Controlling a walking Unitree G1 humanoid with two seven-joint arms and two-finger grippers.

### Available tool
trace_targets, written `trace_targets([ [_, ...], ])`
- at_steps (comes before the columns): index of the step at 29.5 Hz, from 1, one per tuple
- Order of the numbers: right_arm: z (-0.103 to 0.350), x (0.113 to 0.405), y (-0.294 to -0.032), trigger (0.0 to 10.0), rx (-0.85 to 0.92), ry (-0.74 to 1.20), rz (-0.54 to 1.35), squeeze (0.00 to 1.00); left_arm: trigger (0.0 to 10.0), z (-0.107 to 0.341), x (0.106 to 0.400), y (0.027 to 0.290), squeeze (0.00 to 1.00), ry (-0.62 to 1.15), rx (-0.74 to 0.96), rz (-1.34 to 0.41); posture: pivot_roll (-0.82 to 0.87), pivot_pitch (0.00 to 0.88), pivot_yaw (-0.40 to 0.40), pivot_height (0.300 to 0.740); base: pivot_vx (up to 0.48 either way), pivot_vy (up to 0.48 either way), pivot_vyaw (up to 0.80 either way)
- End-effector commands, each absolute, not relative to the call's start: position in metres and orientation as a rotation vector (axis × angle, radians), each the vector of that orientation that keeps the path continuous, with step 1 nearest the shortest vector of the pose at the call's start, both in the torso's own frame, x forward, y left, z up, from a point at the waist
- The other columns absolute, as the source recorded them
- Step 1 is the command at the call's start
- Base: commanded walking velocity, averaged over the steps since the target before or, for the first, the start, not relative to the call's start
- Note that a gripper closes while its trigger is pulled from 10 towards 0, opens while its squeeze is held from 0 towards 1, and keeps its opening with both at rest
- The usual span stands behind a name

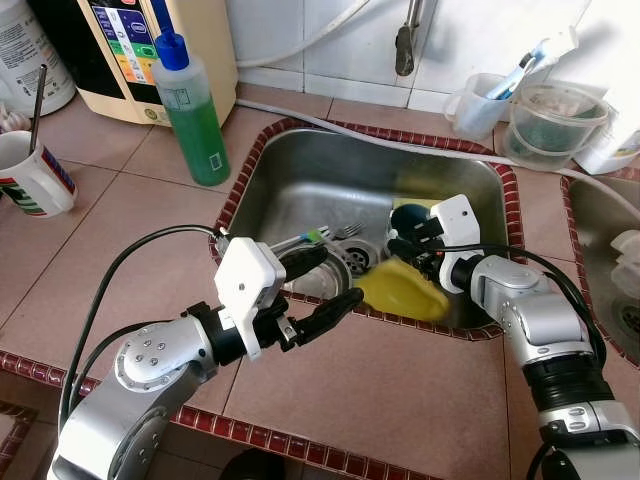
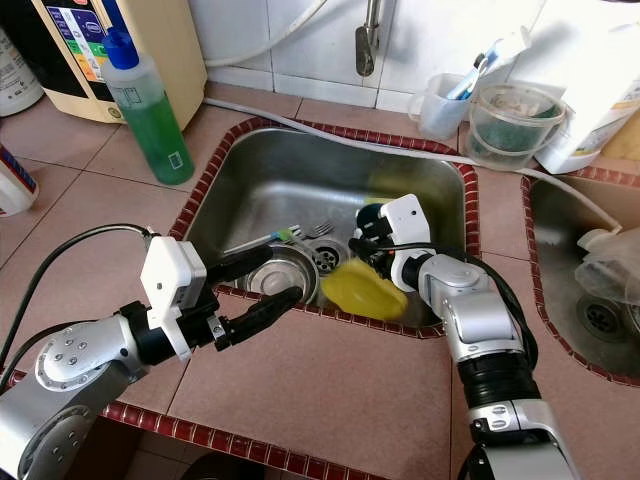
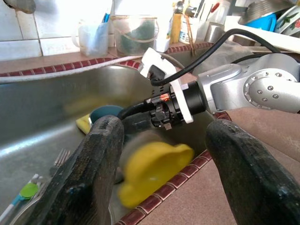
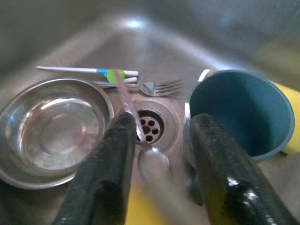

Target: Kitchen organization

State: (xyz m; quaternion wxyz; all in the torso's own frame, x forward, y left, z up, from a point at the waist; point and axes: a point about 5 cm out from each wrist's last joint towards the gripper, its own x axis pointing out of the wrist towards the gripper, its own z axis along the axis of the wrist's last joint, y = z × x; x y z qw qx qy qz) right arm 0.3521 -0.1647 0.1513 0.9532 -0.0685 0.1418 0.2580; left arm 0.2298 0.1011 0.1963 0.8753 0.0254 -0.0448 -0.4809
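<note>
Clearing the sink: yellow item at the rim, dishes left inside

Hovering over the near edge of the stainless steel sink (image 1: 300, 170), the right end effector (image 1: 408, 262) has let go of a blurred yellow bowl, and in the right wrist view the two black fingers (image 4: 105, 173) stand apart with a yellow smear between them. The left end effector (image 1: 325, 285) reaches in from the tiled bench (image 1: 120, 230) with its fingers spread wide and nothing between them, its tips just beside the yellow object, as if ready to receive it.

Inside the basin lie a round steel bowl (image 4: 51, 131), a metal fork (image 4: 161, 86), a utensil with a green and blue handle (image 4: 110, 73) and a spoon (image 4: 152, 161) over the drain, with a teal cup (image 4: 236, 110) upright against a yellow scouring pad (image 4: 293, 119). A green dish-soap bottle (image 1: 190, 110) and a white mug (image 1: 35, 175) stand on the bench, the bottle right beside the sink.

By my judgement the work is at an early stage: most of the dishes remain in the basin, and nothing is in hand
</note>
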Motion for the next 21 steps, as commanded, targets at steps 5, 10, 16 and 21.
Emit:
trace_targets([
  [5, 0.163, 0.355, -0.162, 10.0, -0.140, 0.227, 0.524, 1.00, 10.0, 0.200, 0.227, 0.101, 0.00, -0.106, 0.056, -1.017, -0.03, 0.240, 0.003, 0.740, 0.000, 0.000, 0.00],
  [10, 0.174, 0.358, -0.163, 10.0, -0.109, 0.150, 0.488, 1.00, 10.0, 0.201, 0.227, 0.101, 0.00, -0.107, 0.056, -1.017, -0.02, 0.238, 0.005, 0.740, 0.000, 0.000, 0.00],
  [16, 0.188, 0.360, -0.166, 10.0, -0.051, -0.006, 0.395, 1.00, 10.0, 0.200, 0.229, 0.102, 0.00, -0.105, 0.062, -1.006, -0.02, 0.230, 0.006, 0.740, 0.000, 0.000, 0.00],
  [21, 0.194, 0.358, -0.170, 10.0, 0.044, -0.105, 0.290, 1.00, 10.0, 0.198, 0.242, 0.111, 0.00, -0.086, -0.021, -0.894, -0.02, 0.224, 0.005, 0.740, 0.000, 0.000, 0.00],
])
